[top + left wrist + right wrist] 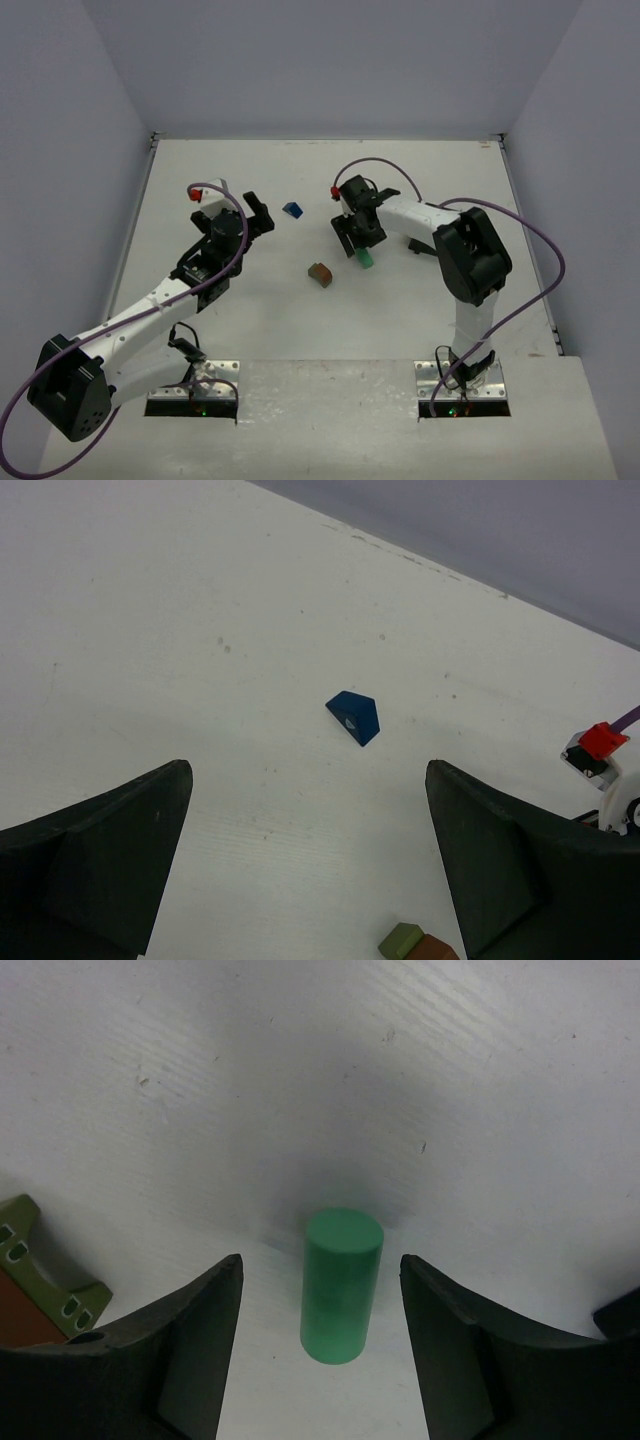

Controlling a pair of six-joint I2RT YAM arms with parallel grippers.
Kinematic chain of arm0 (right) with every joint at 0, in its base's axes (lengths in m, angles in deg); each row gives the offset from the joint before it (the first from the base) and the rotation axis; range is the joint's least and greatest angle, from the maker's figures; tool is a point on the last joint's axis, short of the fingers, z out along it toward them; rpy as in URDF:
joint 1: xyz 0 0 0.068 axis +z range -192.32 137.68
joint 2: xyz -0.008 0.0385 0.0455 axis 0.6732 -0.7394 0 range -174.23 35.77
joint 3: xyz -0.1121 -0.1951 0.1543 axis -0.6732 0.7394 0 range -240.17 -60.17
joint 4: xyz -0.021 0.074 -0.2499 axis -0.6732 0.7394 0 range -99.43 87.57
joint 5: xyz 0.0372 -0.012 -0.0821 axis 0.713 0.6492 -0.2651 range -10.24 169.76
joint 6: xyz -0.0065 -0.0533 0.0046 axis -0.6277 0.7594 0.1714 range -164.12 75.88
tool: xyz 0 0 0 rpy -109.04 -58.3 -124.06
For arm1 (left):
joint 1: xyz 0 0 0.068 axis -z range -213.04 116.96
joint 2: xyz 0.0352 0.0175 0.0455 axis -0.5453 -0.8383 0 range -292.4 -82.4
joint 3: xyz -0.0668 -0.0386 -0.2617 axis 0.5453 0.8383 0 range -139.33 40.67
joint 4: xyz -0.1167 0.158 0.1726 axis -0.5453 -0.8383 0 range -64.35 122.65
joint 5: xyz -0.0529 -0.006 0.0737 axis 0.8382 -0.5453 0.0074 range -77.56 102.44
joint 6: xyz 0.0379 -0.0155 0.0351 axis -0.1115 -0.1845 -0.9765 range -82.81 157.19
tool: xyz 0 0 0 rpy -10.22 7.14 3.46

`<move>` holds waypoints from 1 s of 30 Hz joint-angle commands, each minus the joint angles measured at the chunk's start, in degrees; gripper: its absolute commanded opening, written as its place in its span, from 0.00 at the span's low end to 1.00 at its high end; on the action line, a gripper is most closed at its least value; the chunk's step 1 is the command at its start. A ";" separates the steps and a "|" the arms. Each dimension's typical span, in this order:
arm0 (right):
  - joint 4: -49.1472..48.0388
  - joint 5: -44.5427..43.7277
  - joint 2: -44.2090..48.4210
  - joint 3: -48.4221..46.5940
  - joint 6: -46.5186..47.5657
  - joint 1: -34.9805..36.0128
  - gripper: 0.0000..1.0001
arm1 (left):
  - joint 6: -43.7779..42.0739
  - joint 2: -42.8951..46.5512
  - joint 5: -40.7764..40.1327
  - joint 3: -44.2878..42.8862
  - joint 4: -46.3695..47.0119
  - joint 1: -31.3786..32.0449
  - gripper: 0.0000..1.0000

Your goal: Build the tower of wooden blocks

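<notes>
The tabletop (300,1060) is white and matt, with a fine streaked grain and a few small specks. The green cylinder (341,1285) carries smooth, even paint with a soft sheen (no wood grain shows through). The blue block (353,717), olive block (400,941) and brown-orange block (435,949) look painted matt. The jaws look like matt black plastic. The right arm (410,212) has a smooth white plastic shell.

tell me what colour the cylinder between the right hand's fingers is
The cylinder is mint green; the right wrist view shows it best.
</notes>
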 commanded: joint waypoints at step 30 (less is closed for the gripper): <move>-40.93 16.73 25.73 29.71 16.38 -0.22 0.01 | -3.15 -4.90 36.97 -4.53 8.36 -0.18 1.00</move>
